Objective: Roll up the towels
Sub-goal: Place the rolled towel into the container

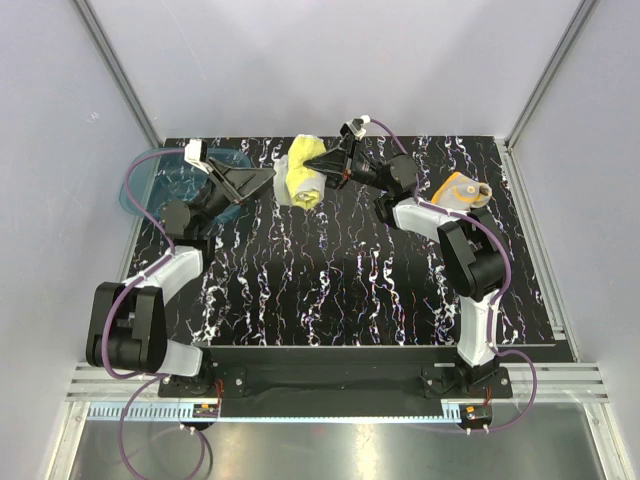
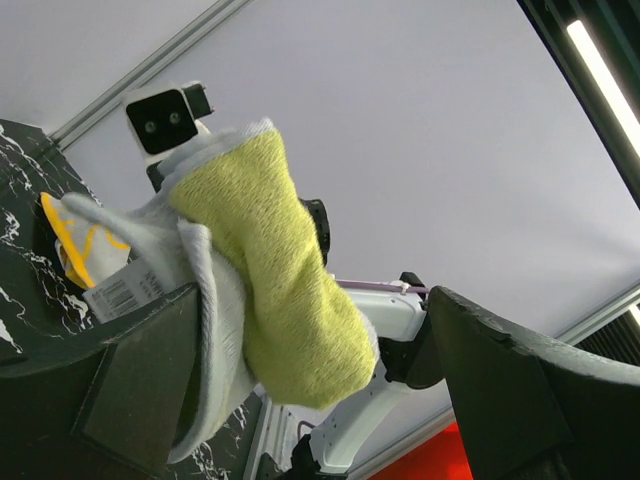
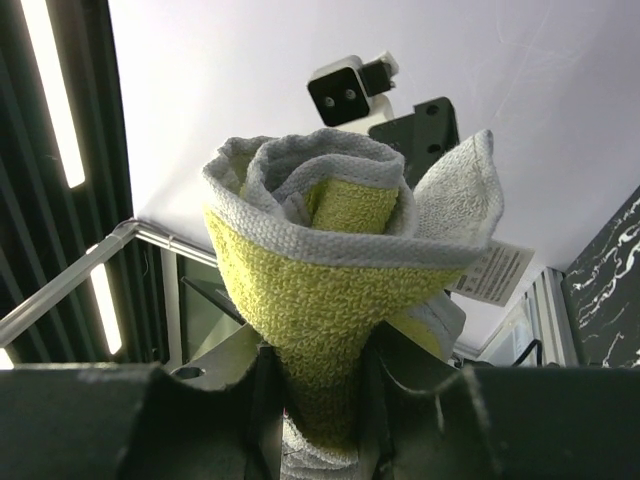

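The pale yellow towel, rolled with its grey-beige side showing at the edges, is held above the far middle of the table. My right gripper is shut on its narrow end, and the roll flares out of the jaws. My left gripper is open just left of it. The roll sits just beyond the spread fingers, its grey flap against the left finger. The orange towel lies rolled at the far right; it also shows in the left wrist view.
A translucent teal basin stands at the far left corner, behind my left arm. The black marbled table is enclosed by pale walls and metal frame posts.
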Tool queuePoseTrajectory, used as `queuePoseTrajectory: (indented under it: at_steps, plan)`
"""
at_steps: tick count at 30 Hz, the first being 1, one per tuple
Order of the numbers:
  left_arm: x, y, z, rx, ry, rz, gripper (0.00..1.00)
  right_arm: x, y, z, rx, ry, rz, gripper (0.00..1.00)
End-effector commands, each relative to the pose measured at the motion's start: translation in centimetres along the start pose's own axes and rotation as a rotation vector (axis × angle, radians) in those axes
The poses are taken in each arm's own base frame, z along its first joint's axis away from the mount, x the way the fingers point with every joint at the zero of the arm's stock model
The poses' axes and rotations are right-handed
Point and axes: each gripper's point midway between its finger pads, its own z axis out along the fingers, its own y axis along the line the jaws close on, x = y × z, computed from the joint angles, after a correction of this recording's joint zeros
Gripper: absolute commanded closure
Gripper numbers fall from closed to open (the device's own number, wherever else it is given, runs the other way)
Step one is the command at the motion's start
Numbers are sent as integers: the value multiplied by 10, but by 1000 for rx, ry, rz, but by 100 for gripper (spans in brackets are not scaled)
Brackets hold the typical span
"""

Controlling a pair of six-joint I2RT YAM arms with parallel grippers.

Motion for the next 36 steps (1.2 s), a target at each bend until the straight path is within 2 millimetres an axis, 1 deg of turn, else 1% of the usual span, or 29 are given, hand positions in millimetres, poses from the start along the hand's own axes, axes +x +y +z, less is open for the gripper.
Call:
queuePoseTrajectory:
  at_steps: [1, 2, 3, 4, 5, 7, 8, 9, 11, 12, 14, 15, 16, 20, 21, 22, 23, 24, 25, 26, 27, 28, 29, 30, 31, 32, 36]
  plan:
    - [14, -58, -8, 251, 35, 281, 1, 18, 73, 4, -238, 53, -245, 100]
    - [14, -57, -8, 242, 37, 292, 1, 19, 76, 4, -242, 56, -251, 100]
    - [14, -49, -6, 200, 43, 276, 1, 22, 77, 3, -240, 66, -257, 100]
    - [13, -42, -5, 174, 43, 321, 1, 26, 85, 3, -247, 72, -278, 100]
    - [13, -32, -4, 108, 51, 297, 1, 27, 87, 2, -248, 73, -281, 100]
    - [10, -23, -3, 59, 42, 357, 1, 30, 87, 2, -245, 81, -279, 100]
    - [10, -26, -3, 51, 43, 375, 1, 31, 88, 2, -249, 81, -280, 100]
    - [11, -18, -1, 13, 57, 356, 1, 30, 86, 1, -244, 78, -274, 100]
    - [8, -15, 1, -9, 58, 399, 1, 30, 85, 0, -244, 76, -265, 100]
    - [9, -1, 0, -67, 74, 365, 1, 32, 86, 2, -247, 84, -265, 100]
    - [6, 6, 1, -97, 79, 402, 1, 34, 90, 4, -255, 94, -268, 100]
    - [7, 16, 0, -142, 88, 375, 1, 37, 93, 6, -262, 106, -270, 100]
    - [5, 20, 0, -154, 86, 390, 1, 39, 95, 7, -265, 112, -269, 100]
    - [10, 29, -1, -159, 103, 350, 1, 43, 101, 11, -280, 128, -268, 100]
    - [9, 25, 0, -138, 97, 361, 1, 45, 103, 12, -284, 133, -271, 100]
    - [13, 23, 0, -122, 103, 337, 1, 46, 102, 13, -286, 138, -273, 100]
    - [11, 11, 2, -63, 88, 364, 1, 47, 102, 14, -285, 142, -275, 100]
    - [12, 7, 2, -36, 87, 357, 1, 47, 100, 14, -283, 145, -274, 100]
    - [13, -5, 4, 28, 88, 344, 1, 47, 95, 15, -277, 146, -268, 100]
    - [14, -12, 5, 64, 88, 335, 1, 45, 90, 14, -269, 141, -257, 100]
    - [15, -21, 5, 101, 95, 269, 1, 44, 86, 15, -264, 139, -253, 100]
    - [16, -19, 5, 124, 98, 239, 1, 42, 78, 15, -253, 137, -241, 100]
    - [16, -34, 4, 201, 92, 271, 1, 42, 74, 15, -247, 142, -236, 100]
    - [15, -38, 3, 229, 85, 250, 1, 42, 71, 15, -244, 142, -234, 100]
    - [14, -40, 3, 250, 88, 193, 1, 42, 68, 15, -239, 146, -235, 100]
    - [13, -41, 4, 251, 88, 182, 1, 42, 66, 15, -236, 148, -237, 100]
    - [14, -48, 4, 248, 86, 209, 1, 42, 64, 17, -233, 162, -251, 100]
